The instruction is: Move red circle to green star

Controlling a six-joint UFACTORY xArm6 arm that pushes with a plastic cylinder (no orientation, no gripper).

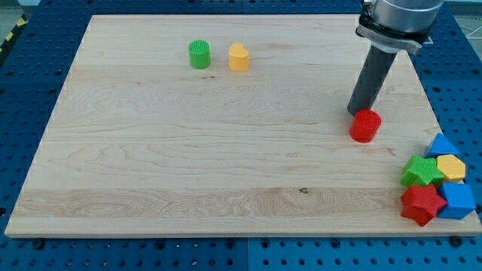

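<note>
The red circle (365, 126) lies on the wooden board (188, 165) at the view's right. My tip (356, 112) rests just above and left of it, touching or nearly touching its upper left edge. The green star (420, 172) sits near the board's lower right corner, to the lower right of the red circle, packed in a cluster with other blocks.
Around the green star lie a yellow block (452, 167), a blue triangle (442, 144), a blue block (458, 200) and a red star (420, 205). A green circle (199, 55) and a yellow block (239, 57) stand at the upper left.
</note>
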